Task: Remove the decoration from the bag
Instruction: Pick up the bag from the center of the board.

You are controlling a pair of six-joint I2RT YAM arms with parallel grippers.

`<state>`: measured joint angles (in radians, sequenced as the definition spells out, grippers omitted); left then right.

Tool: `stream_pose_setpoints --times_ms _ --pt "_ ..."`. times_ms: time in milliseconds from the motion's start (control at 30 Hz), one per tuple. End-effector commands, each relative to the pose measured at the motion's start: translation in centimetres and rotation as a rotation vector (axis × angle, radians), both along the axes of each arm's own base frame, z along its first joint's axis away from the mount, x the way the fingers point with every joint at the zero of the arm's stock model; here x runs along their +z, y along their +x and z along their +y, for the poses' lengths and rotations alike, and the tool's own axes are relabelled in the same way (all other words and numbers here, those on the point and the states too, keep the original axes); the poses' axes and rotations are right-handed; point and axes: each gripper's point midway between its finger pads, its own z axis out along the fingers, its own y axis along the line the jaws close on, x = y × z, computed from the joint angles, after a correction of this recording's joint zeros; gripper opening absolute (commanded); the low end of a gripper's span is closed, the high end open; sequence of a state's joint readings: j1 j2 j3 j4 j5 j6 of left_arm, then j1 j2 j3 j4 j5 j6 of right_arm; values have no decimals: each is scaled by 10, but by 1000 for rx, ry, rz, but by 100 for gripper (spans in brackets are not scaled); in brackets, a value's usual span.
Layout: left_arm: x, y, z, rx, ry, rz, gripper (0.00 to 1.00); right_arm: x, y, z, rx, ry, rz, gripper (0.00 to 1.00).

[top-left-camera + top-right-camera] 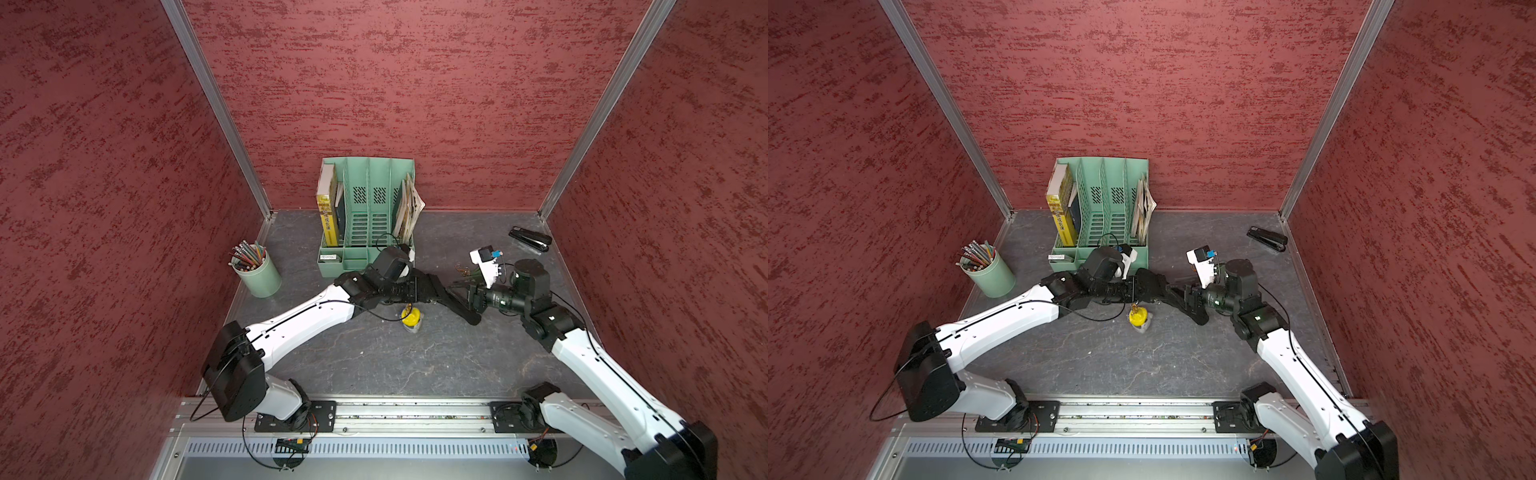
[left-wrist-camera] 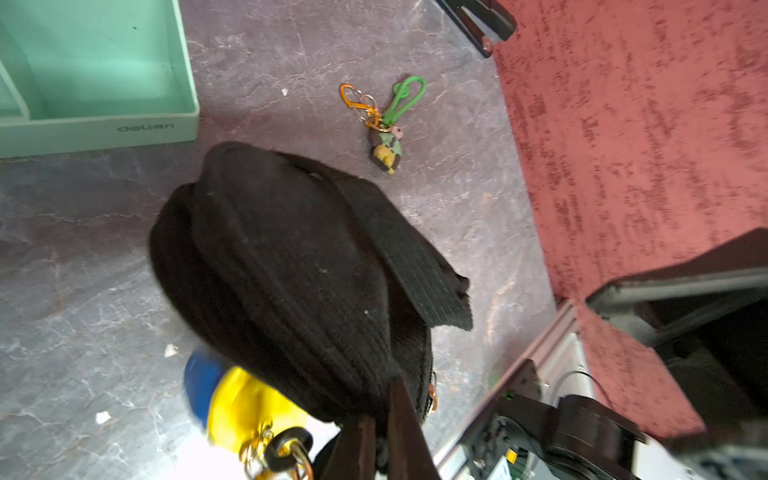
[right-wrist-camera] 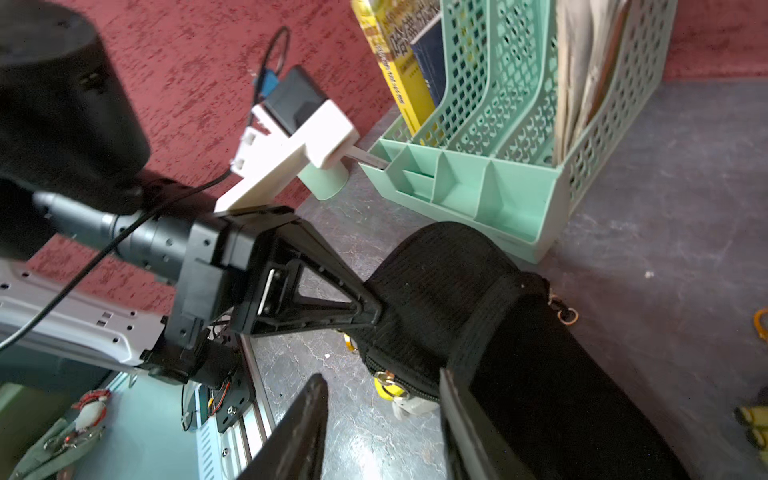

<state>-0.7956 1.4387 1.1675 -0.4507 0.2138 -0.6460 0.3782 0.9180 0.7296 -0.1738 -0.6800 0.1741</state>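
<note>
Left gripper (image 2: pixel 379 402) is clamping the edge of the bag (image 2: pixel 282 257), holding it above the table (image 2: pixel 83 257) near the green file rack (image 1: pixel 362 216). Right gripper (image 3: pixel 382 376) is hovering, jaws apart, beside it; yellow decoration (image 1: pixel 409 318) is showing underneath.

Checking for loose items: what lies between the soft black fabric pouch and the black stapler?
Left wrist view: a small charm with orange and green clips lies there on the grey table.

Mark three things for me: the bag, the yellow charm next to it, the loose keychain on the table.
bag (image 2: pixel 282 257), left wrist view, middle of its black fabric side.
yellow charm (image 2: pixel 245 405), left wrist view, its yellow body.
loose keychain (image 2: pixel 385 150), left wrist view, its dark pendant.
</note>
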Motion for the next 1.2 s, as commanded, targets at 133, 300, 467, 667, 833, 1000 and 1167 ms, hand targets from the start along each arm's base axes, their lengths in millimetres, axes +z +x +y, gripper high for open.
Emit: stream_pose_setpoints --times_ms 133,300,467,667,833,1000,1167 --pt "54 -6 -8 -30 -147 13 0 19 -42 19 218 -30 -398 54" --pt "71 -10 -7 -46 -179 -5 0 14 -32 15 170 -144 -552 57" --pt "79 -17 -10 -76 -212 10 0 17 -28 17 167 -177 -641 62" --pt "85 -22 -18 -97 -274 41 0 8 -35 33 256 -157 -635 67" --pt "92 -24 -19 -95 -297 33 0 -1 -42 45 319 -140 -579 67" --pt "105 -26 -17 -98 -319 6 0 -2 -28 47 251 -156 -549 63" --pt "111 -29 -15 -103 -327 -3 0 2 -7 44 154 -200 -514 34"
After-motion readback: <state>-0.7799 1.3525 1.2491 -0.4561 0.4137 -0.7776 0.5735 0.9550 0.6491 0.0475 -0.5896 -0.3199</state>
